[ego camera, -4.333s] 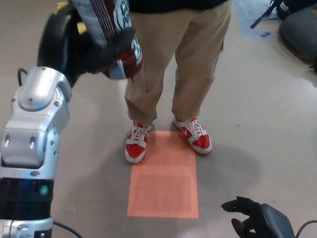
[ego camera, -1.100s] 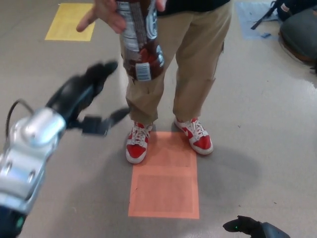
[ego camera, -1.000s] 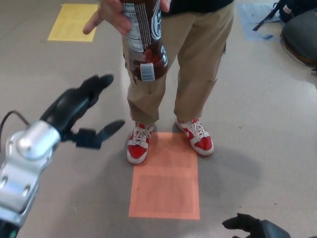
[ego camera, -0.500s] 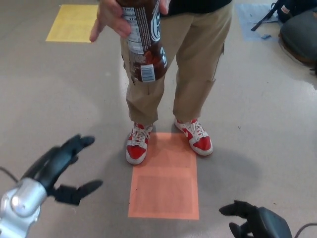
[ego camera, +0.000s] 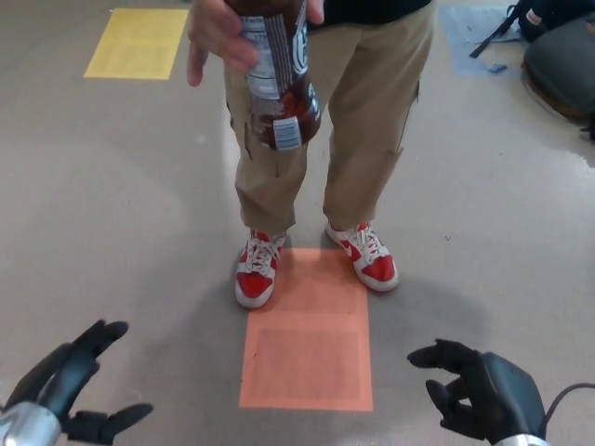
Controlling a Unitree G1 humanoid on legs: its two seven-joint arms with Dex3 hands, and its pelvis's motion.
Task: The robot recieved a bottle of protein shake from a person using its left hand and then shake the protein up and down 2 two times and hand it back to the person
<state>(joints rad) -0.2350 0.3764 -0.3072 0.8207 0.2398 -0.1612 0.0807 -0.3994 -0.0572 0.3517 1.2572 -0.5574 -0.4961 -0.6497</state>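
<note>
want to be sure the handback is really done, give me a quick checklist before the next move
1. Bottle out of the robot's grasp: ok, the person's hand holds it near the top of the head view.
2. Left hand empty: ok, open, fingers apart, low at the bottom left.
3. Right hand empty: ok, open at the bottom right.
4. Both hands apart from the person: ok, they sit well below the bottle, short of the red shoes.
5. Person's grip secure: cannot tell, the top of the bottle is cut off by the picture edge.
6. Bottle cap closed: cannot tell, out of frame.
</note>
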